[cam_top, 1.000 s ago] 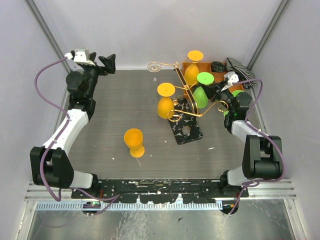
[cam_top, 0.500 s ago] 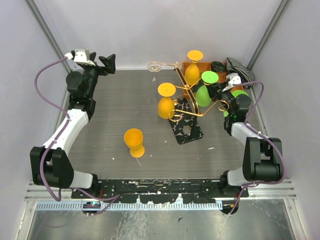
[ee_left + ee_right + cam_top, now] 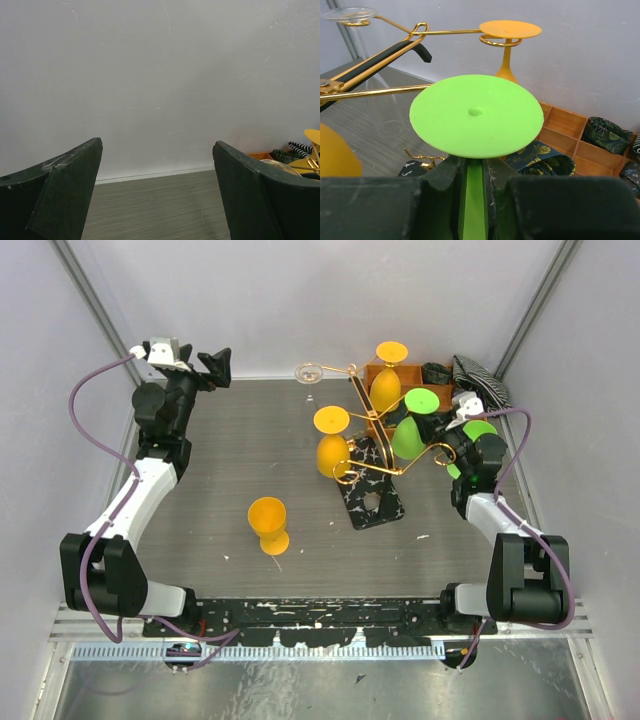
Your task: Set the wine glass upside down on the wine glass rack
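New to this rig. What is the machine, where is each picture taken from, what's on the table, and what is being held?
Two robot arms are bolted at the near edge of a table, each ending in a two-finger gripper. The wide picture looks down from above and behind them; the other two come from cameras on the wrists, so their own fingers show. The left gripper is open and empty. The right gripper is shut on the stem of a green wine glass, held upside down close to the wine glass rack, a gold wire stand on a marbled base. A front orange glass and a back orange glass hang on it upside down. A third orange glass stands upright on the table. An orange tray sits at the back right.
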